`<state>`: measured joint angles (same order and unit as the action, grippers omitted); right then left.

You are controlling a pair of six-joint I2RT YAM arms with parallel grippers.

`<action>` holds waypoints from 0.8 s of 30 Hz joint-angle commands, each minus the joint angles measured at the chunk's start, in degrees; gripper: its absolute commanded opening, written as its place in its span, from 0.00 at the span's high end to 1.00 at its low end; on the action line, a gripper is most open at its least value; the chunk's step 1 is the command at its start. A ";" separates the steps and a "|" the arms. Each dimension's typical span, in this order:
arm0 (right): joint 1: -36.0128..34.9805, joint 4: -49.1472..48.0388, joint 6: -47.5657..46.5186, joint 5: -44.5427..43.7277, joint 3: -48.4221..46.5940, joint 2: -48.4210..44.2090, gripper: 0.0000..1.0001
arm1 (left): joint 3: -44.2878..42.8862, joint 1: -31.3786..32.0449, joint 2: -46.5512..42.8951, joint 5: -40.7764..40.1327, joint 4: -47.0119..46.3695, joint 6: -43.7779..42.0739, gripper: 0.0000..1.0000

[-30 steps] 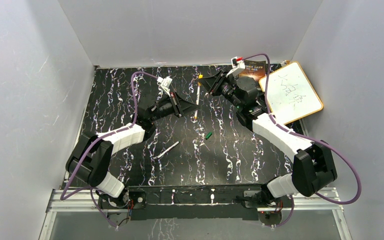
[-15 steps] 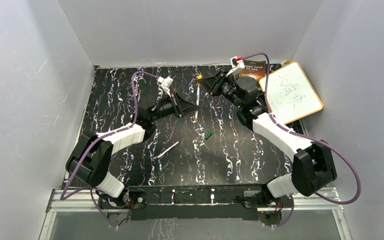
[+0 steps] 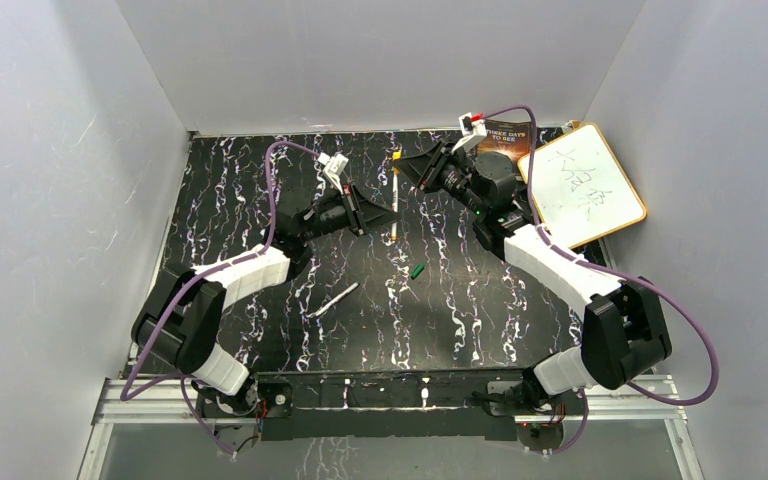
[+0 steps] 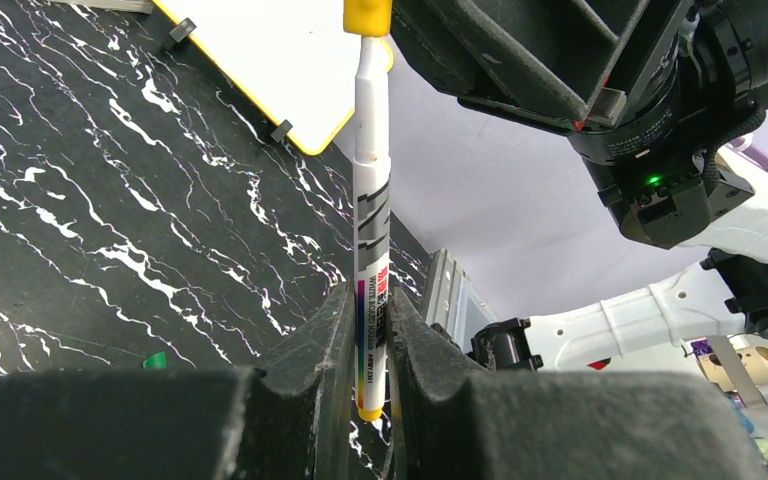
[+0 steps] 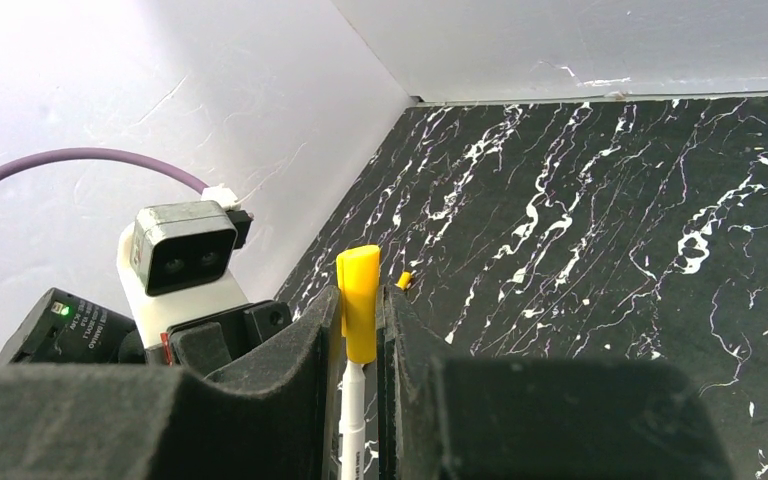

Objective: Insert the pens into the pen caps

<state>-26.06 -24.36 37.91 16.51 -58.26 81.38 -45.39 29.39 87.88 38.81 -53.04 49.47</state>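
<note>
Overhead: black, white-veined marble tabletop [image 3: 260, 200], pale grey walls [image 3: 60, 150]; thin white marker pen [image 3: 394, 200] runs near-to-far.
Left wrist: left gripper [image 4: 370, 340] pinches its barrel, which points straight outward.
Right wrist: right gripper [image 5: 360, 330] clamps the stubby yellow cap [image 5: 360, 300] on its far end.

A black table [image 3: 230, 190] veined with white stands boxed in by plain pale grey walls [image 3: 380, 60] on three sides, under even light. A yellow-framed whiteboard [image 3: 585, 190] lies at its far right corner, beside a dark book [image 3: 512, 135]
</note>
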 commanded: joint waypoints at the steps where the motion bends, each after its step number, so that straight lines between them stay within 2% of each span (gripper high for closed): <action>1: -0.19 -2.96 0.59 2.29 -0.55 -0.63 1.00 | -2.47 0.14 -0.94 0.59 -2.01 -1.04 1.00; 19: 0.05 -4.03 0.82 4.81 0.55 -2.40 1.00 | -3.16 -0.22 -0.44 1.49 -1.12 -0.89 1.00; 24: 0.05 -1.08 -1.31 7.24 0.76 -3.34 1.00 | -3.98 -1.61 -0.44 2.41 -0.55 -0.68 1.00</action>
<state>-25.71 -25.08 38.24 19.27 -58.24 81.01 -46.24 29.06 87.88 40.40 -52.21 49.47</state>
